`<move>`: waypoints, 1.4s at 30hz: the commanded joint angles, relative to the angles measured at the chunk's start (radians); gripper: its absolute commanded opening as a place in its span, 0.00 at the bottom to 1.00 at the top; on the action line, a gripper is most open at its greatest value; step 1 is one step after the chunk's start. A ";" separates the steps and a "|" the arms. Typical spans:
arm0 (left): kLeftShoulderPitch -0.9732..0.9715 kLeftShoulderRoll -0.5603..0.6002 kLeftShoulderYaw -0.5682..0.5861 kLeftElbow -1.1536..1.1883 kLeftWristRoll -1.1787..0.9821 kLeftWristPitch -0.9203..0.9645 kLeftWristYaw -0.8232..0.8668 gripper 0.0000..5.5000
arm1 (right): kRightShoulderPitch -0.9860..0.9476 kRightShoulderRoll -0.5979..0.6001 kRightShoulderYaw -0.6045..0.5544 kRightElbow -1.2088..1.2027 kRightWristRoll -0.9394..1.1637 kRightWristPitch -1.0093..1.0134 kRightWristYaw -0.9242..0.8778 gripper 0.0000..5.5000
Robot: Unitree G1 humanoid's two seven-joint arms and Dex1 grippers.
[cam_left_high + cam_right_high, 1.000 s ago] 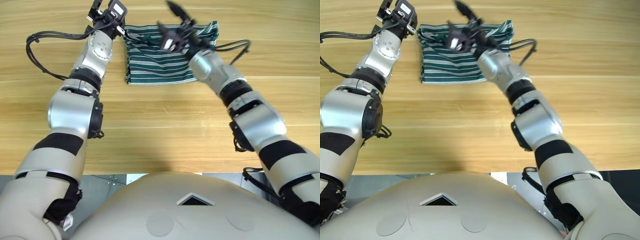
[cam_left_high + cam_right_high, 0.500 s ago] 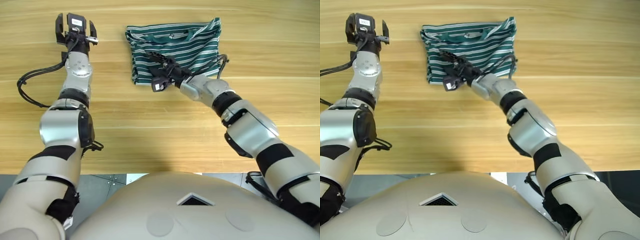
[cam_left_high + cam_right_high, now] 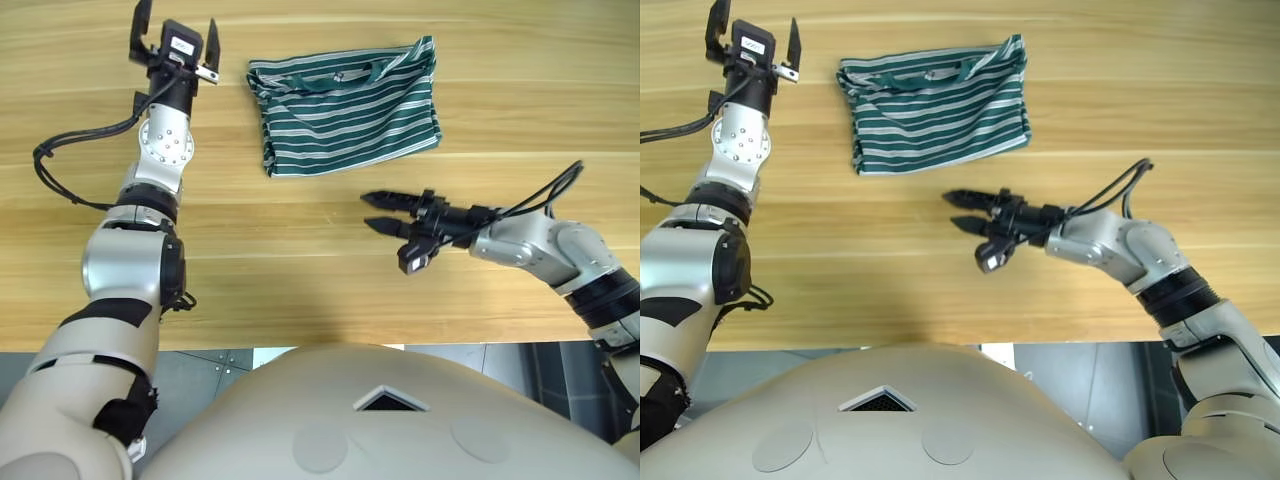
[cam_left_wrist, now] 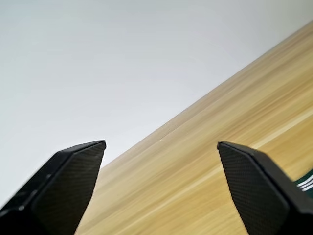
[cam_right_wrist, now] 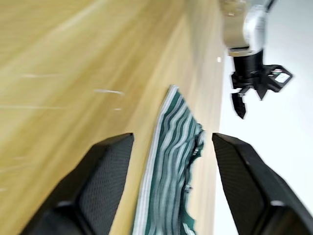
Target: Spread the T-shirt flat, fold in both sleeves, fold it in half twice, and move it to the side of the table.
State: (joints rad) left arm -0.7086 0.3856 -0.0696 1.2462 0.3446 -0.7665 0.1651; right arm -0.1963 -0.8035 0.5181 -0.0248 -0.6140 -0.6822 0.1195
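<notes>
Shows the T-shirt folded into a striped rectangle at the far middle of the table; holds the left gripper wide open and empty near its left side; holds the right gripper parted, empty, over bare wood nearer the robot, apart from the cloth.

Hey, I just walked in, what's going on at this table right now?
A humanoid robot is working on a green striped T-shirt, which lies folded into a compact rectangle toward the far part of the wooden table. Neither arm is holding it at this moment. The left gripper is open, off to the shirt's left and apart from it. The right gripper is also open, over bare table nearer the robot, pointing toward the left and clear of the shirt.
</notes>
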 commanded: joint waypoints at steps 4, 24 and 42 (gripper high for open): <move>0.016 -0.014 -0.013 -0.002 0.007 -0.008 0.030 0.77 | -0.230 0.339 0.077 0.327 -0.236 0.093 -0.174 0.54; 0.037 -0.043 -0.033 -0.005 0.007 0.002 0.072 0.77 | -0.620 0.559 0.481 0.854 -0.560 0.020 -0.368 0.54; 0.105 0.002 -0.151 -0.104 0.117 -0.105 0.066 0.77 | -0.050 0.062 0.024 0.005 -0.125 -0.003 -0.126 0.54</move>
State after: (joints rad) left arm -0.6270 0.3617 -0.2010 1.1712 0.4446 -0.8404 0.2364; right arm -0.2606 -0.7942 0.6037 0.0265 -0.8158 -0.6792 0.0381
